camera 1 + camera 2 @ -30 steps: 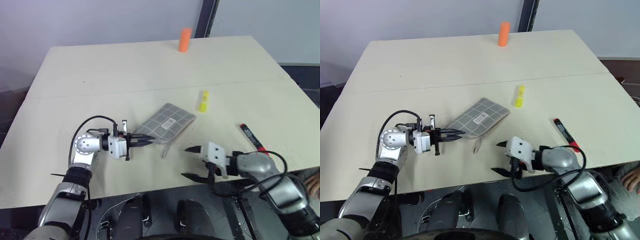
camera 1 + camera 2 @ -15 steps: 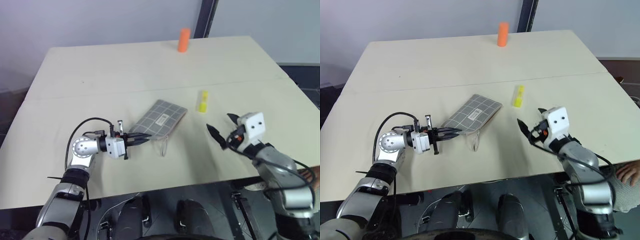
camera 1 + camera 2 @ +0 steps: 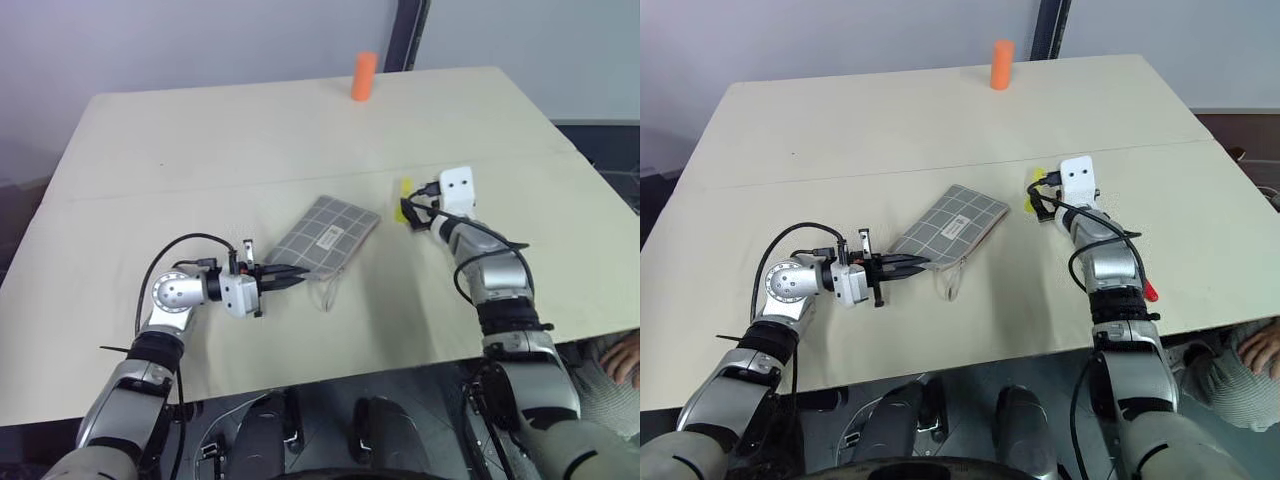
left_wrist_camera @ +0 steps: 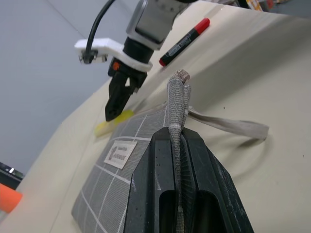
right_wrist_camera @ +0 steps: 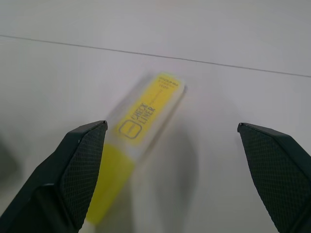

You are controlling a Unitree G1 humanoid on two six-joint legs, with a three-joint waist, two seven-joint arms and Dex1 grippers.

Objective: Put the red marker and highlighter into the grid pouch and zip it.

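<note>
Here, in the left eye view, the grid pouch (image 3: 326, 233) is lying near the middle of the table (image 3: 200, 140), and its near corner is being pinched by the left gripper (image 3: 283, 277), whose jaws are closed on the fabric; the right gripper (image 3: 410, 212) is being held wide open right over the highlighter (image 3: 404, 190), which is lying toward the table's right side, and nothing is being gripped by it. In the right eye view, the red marker (image 3: 1149, 291) is being largely hidden behind the right forearm near the table's right front edge; it could be knocked off that edge if the arm is swung back carelessly. In the left wrist view, only the pouch's edge is being pinched between the closed fingers (image 4: 160, 160), and an insertion could be blocked unless the opening is spread. In the right wrist view, the highlighter is lying off-centre, close beside one open finger (image 5: 73, 165) and well apart from the other; if the jaws are closed from here, it could be nudged sideways, rolled, or caught only at its end.
</note>
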